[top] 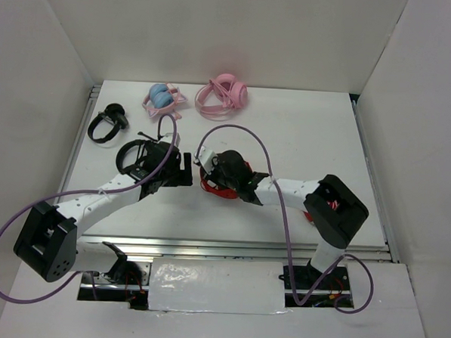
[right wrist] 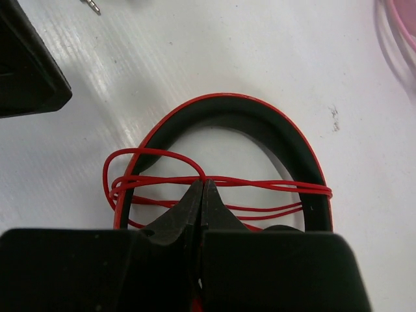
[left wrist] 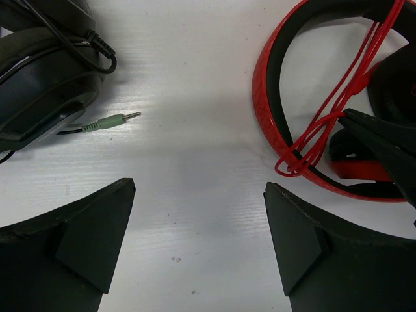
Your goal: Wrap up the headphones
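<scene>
Bench: white surface, walled on three sides, carrying all the items below.
Left hand: wide open, holding nothing, over bare bench between the black headphones and the red headphones, touching neither.
Right hand: closed, its tips pinching strands of the red cable, directly over the red headphones.
Headphones: red with black lining, lying flat near the middle of the bench, mostly hidden under the right hand in the overhead view.
Black headphones: just left of the left hand, resting on the bench.
Pink headphones: at the far edge, well apart from both hands.
Blue-and-pink headphones: at the far edge, left of the pink pair.
Small black headphones: far left, near the bench edge.
Cable: thin and red, several strands stretched across the headband arch from side to side, with a loose loop bulging past one side.
Plug: green-tipped jack lying on the bench beside the black headphones.
</scene>
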Robot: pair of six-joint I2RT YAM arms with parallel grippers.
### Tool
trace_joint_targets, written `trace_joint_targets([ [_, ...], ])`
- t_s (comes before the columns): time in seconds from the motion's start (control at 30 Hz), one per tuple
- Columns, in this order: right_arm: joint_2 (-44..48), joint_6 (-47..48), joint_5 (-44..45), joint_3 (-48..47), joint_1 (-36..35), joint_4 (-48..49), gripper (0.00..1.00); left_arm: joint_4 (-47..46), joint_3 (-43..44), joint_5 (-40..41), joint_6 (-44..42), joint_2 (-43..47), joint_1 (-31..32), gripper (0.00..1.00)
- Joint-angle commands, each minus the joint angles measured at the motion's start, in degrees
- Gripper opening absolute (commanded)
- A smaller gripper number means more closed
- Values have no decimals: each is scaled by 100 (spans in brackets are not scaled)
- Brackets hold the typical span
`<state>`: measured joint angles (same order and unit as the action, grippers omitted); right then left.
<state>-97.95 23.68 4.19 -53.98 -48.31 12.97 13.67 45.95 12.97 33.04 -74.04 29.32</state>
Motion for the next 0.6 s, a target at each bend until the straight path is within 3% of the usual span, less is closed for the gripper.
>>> trace_joint_targets([
  [0.0,-110,101,-155,-61,50,583,0,-102,37,-5,-43,39,-32,94],
  [0.17,74,461,-392,282,77,1137,0,-102,80,-23,-34,4,-32,94],
  [0.47,92,1085,-507,-122,-20,830,0,-110,89,-49,10,-75,-32,94],
  [0.57,136,1217,-699,-8,32,1180,0,-102,107,-49,1,-93,-32,94],
])
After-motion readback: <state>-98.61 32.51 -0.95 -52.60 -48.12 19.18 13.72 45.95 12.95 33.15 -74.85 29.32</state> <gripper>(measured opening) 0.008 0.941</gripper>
